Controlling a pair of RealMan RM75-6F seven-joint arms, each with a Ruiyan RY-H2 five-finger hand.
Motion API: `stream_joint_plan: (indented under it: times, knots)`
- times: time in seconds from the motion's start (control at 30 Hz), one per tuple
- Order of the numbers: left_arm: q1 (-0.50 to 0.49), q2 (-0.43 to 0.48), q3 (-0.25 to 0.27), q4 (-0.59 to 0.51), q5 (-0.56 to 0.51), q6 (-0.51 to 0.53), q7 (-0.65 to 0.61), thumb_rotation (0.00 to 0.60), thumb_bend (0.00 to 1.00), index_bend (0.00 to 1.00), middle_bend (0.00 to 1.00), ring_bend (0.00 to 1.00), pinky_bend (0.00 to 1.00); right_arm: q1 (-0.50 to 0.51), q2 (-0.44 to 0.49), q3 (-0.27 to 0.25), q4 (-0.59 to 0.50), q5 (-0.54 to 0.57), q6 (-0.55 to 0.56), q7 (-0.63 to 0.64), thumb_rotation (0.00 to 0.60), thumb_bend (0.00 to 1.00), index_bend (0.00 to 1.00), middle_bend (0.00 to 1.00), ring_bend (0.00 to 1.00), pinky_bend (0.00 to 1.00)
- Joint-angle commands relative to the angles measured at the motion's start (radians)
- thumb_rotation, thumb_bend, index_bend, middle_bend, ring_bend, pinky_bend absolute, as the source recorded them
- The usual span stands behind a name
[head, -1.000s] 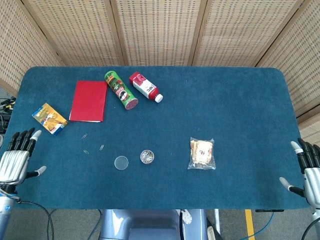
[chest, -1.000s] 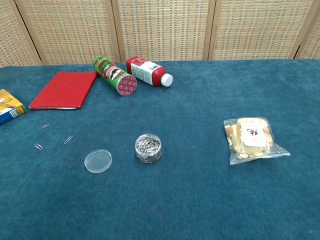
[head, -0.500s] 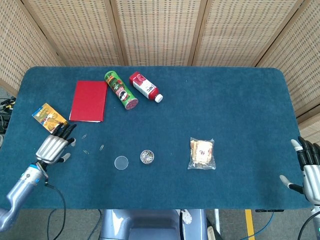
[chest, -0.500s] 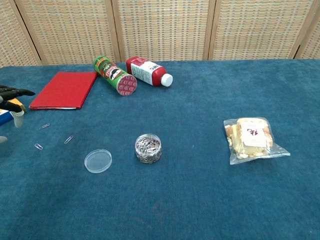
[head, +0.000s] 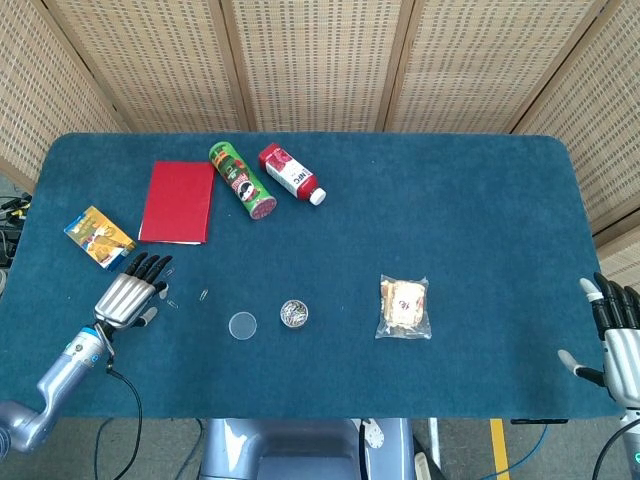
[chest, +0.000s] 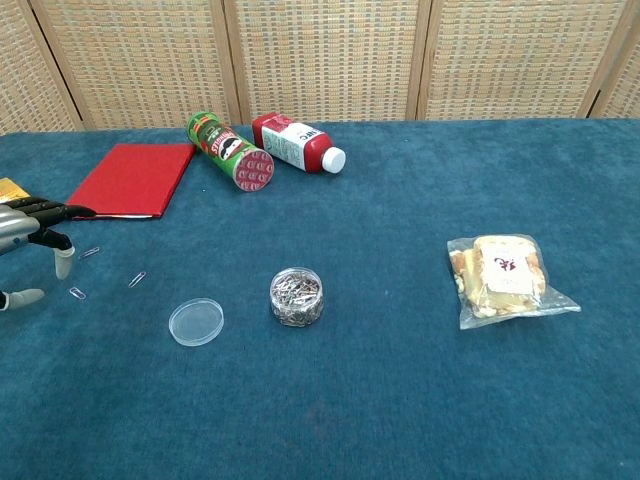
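Our left hand (head: 128, 295) hovers low over the blue felt-covered table (head: 450, 220) near its left edge, fingers apart and stretched forward, holding nothing; its fingertips (chest: 75, 212) sit over the loose metal paperclips (head: 203, 295) scattered on the cloth, near the table's front-left corner. Just beside them toward the middle of the front edge lie the clear round plastic lid (head: 242, 325) and the small clear round tub of paperclips (head: 294, 313), standing open. Our right hand (head: 618, 335) hangs off the right edge, fingers spread and empty. Toward the back-left corner lie the red notebook (head: 178, 201), the green crisp tube (head: 242, 180) on its side and the red bottle with a white cap (head: 291, 173); the yellow and blue card box (head: 99, 237) lies at the left edge, the clear bag of biscuits (head: 404, 307) right of centre. We judge the clips thin and flat on the nap, so broad fingers may slide over them or push them away, and a sweep could knock the open tub and spill it.
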Motion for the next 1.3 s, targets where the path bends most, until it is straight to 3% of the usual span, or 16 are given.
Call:
stream_joint_plan:
  times: [0.03,1.3]
  knots:
    - [-0.004,-0.018,0.003,0.023,-0.003,-0.004,-0.007,0.6,0.37,0.47,0.0,0.0,0.0,0.0,-0.001,0.001,0.001,0.003,-0.002,0.0,0.6,0.0,0.0,0.0,0.0,0.0]
    - [-0.031,-0.073,0.011,0.046,-0.03,-0.022,0.039,0.6,0.38,0.51,0.0,0.0,0.0,0.007,0.002,0.001,0.008,0.012,-0.016,0.029,0.6,0.0,0.0,0.0,0.0,0.0]
